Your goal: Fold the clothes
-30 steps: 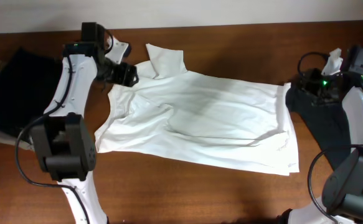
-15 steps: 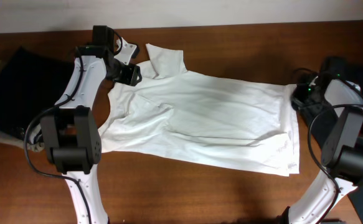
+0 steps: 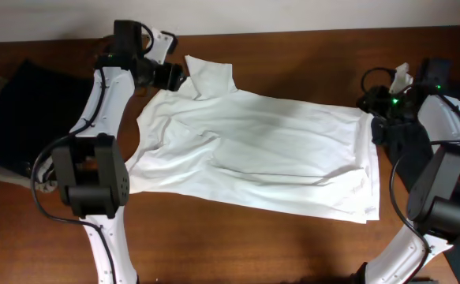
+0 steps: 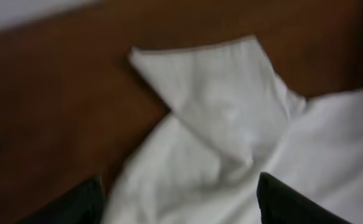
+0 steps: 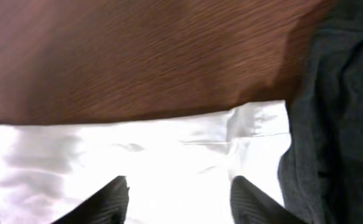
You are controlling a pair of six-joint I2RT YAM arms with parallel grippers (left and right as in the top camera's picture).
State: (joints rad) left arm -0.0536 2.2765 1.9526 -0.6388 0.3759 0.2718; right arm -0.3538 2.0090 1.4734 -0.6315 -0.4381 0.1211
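Shows, from above, a white shirt point(image 3: 269, 150) lying open and wrinkled across the middle of a brown wooden table point(image 3: 293, 244), with no fold made anywhere yet. Has a short sleeve point(image 3: 210, 75) sticking out at its far left corner and a slightly bunched hem point(image 3: 368, 173) at the right end.

Compared with a second ago, finds the left gripper point(image 3: 170, 76) shifted off the shoulder area and toward the far edge of the table, now just beside the sleeve. Seen from the left wrist camera: two dark left fingers point(image 4: 84, 202) spread wide at the bottom corners of a blurred picture, the sleeve ahead and between them, nothing pinched.

Finds the right gripper point(image 3: 372, 102) moved too, lowered over the far corner of the hem. Seen from the right wrist camera: right fingers point(image 5: 109, 199) likewise spread apart over the white hem, holding nothing. Cannot tell whether touching the cloth or just above it. Shows a dark garment point(image 5: 337, 124) lying right against the hem on that side.

Finds the shirt itself hardly disturbed over that second. Judged from this: both ends being lined up for a grasp along the far edge, with the first fold yet to begin.

Also shows a second dark cloth point(image 3: 16, 110) at the left edge of the table and a small green light point(image 3: 393, 101) on the right arm.

No brand, label or writing readable anywhere.
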